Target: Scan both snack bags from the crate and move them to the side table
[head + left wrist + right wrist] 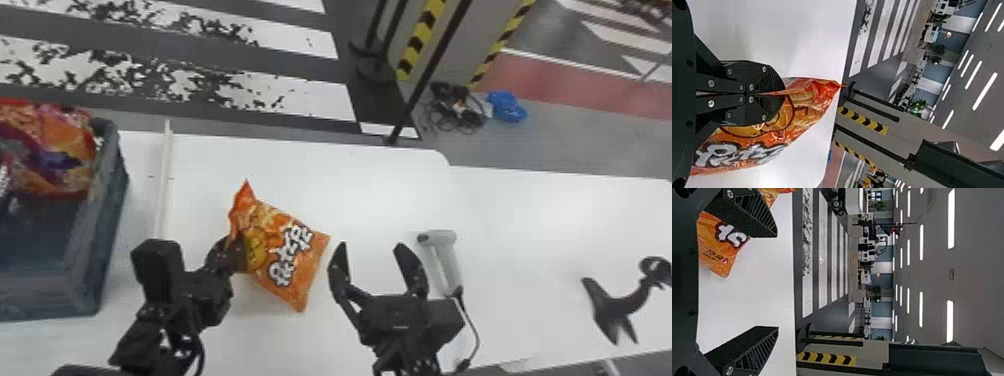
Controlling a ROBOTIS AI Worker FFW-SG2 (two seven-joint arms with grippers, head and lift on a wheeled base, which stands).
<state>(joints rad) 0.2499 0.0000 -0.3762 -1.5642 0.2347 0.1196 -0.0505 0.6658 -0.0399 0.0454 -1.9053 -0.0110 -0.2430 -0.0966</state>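
My left gripper (235, 252) is at the left edge of an orange snack bag (295, 250) above the white table. In the left wrist view the left gripper (770, 94) is shut on the orange bag (809, 105), pinching its film between the fingertips. To the right of that bag, my right gripper (372, 250) stands open, its fingers wide apart with nothing between them. The right wrist view has the right gripper (775, 282) spread, with the orange bag (719, 246) beside one finger. A red-orange snack bag (55, 150) lies in the blue-grey crate (107, 200) at far left.
Just right of the right gripper lies a grey handheld scanner (447, 260) with a cable. A black stand (617, 305) is on the table's right part. A pale bar (164, 185) lies between crate and orange bag. Poles (430, 70) rise behind the table (380, 175).
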